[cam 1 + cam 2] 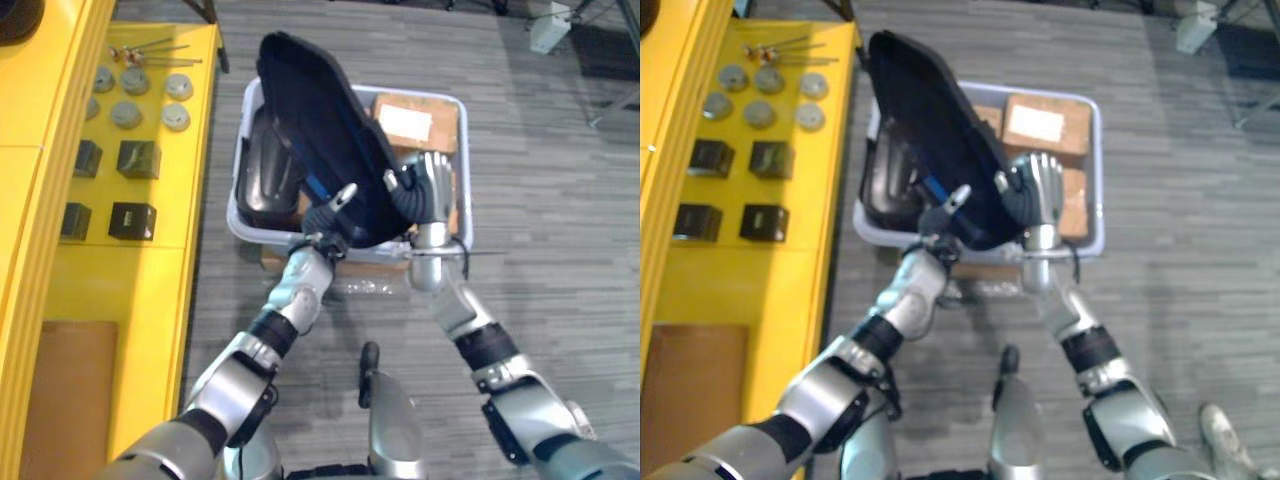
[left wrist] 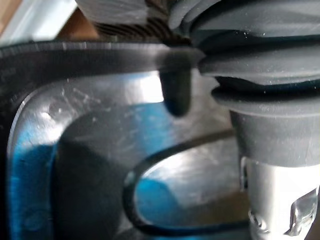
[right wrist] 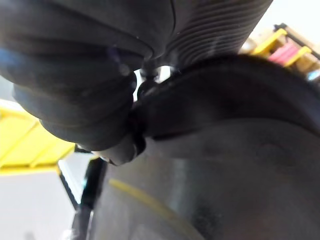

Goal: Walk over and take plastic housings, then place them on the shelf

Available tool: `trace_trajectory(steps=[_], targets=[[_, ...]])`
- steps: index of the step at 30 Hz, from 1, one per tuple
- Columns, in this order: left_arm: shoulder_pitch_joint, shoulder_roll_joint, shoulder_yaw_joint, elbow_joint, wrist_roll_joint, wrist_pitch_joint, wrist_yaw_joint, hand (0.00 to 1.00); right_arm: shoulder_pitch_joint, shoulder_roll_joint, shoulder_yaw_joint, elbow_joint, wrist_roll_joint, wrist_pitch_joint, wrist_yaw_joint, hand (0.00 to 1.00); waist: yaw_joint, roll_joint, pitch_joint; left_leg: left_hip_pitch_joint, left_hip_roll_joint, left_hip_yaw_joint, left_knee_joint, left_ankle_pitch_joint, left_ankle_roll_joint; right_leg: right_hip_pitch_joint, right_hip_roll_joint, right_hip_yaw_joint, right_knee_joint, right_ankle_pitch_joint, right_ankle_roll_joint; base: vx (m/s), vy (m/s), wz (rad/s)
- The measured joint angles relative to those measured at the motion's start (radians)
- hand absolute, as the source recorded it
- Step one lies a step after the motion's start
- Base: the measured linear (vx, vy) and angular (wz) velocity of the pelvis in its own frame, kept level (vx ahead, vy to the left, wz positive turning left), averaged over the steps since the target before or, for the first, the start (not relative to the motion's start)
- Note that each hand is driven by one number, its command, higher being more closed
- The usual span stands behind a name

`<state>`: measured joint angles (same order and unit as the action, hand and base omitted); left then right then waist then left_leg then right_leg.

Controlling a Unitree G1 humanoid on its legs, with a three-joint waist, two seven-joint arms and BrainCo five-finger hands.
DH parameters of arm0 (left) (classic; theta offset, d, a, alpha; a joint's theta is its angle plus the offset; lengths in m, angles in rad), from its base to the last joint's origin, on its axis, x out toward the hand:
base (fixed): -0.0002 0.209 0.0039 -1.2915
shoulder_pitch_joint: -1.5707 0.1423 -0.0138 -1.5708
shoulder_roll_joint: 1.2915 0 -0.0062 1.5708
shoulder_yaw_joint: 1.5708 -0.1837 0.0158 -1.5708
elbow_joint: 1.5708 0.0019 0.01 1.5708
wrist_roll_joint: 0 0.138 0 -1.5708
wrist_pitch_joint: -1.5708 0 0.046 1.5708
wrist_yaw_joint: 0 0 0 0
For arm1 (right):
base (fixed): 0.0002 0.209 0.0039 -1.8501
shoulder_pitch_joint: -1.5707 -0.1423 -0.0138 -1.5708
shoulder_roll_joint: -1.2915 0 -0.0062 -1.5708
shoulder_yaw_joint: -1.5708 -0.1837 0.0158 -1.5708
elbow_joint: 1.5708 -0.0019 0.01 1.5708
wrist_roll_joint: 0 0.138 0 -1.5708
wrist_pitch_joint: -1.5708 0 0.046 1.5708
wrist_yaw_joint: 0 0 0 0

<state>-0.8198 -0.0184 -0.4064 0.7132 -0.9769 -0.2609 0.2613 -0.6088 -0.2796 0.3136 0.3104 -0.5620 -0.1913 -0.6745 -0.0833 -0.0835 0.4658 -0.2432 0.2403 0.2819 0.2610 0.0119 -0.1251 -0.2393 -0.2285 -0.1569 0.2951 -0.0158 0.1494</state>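
Observation:
A large black plastic housing (image 1: 318, 130) with a blue inner patch stands tilted above the grey bin (image 1: 238, 215), held in my right hand. My left hand (image 1: 328, 215) is closing on its lower near edge, and in the left wrist view a dark fingertip (image 2: 177, 97) hooks over the housing's rim (image 2: 100, 150). At the housing's right edge my right hand (image 1: 432, 185) grips with bent fingers and its thumb on the rim. A second black housing (image 1: 265, 178) lies in the bin's left part, partly hidden.
Brown cardboard boxes (image 1: 415, 122) fill the bin's right side. The yellow shelf (image 1: 150, 280) runs along the left, carrying round grey discs (image 1: 127, 113), small black blocks (image 1: 138, 158) and thin metal rods (image 1: 150, 52). Grey floor lies to the right of the bin.

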Motion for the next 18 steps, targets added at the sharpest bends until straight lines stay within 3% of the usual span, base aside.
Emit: trace_trajectory(steps=[9, 12, 17, 18], targets=[[0.042, 0.000, -0.010, -0.008, -0.011, -0.009, -0.048, 1.00, 0.088, 0.028, 0.003, -0.048, 0.080, 0.000, -0.005, 1.00, -0.013, -0.027, -0.016, 0.039, -0.006, 0.013, -0.027, 0.001, -0.003, 0.038, 0.001, 0.002, -0.038, 0.008, 0.004, 0.01, 0.000, -0.02], [0.069, 0.001, -0.010, -0.008, -0.030, -0.032, -0.055, 1.00, 0.127, 0.035, 0.023, -0.089, 0.087, 0.000, -0.005, 1.00, -0.014, -0.029, -0.017, 0.074, -0.010, 0.023, -0.044, 0.001, -0.003, 0.073, 0.001, 0.004, -0.066, 0.017, 0.007, 0.01, 0.009, -0.03], [0.149, 0.012, -0.016, -0.063, -0.043, -0.068, -0.127, 1.00, 0.207, 0.042, 0.028, -0.146, 0.107, -0.052, 0.001, 1.00, -0.011, -0.031, -0.018, 0.100, -0.016, 0.025, -0.062, 0.001, -0.004, 0.105, 0.001, -0.002, -0.092, 0.018, 0.010, 0.00, 0.000, 0.01], [0.175, 0.019, -0.027, -0.078, -0.042, -0.075, -0.131, 1.00, 0.231, 0.042, 0.034, -0.148, 0.107, -0.074, 0.001, 0.00, -0.011, -0.032, -0.020, 0.110, -0.017, 0.025, -0.067, 0.001, -0.004, 0.117, 0.000, -0.004, -0.098, 0.018, 0.010, 0.00, 0.000, 0.00]])
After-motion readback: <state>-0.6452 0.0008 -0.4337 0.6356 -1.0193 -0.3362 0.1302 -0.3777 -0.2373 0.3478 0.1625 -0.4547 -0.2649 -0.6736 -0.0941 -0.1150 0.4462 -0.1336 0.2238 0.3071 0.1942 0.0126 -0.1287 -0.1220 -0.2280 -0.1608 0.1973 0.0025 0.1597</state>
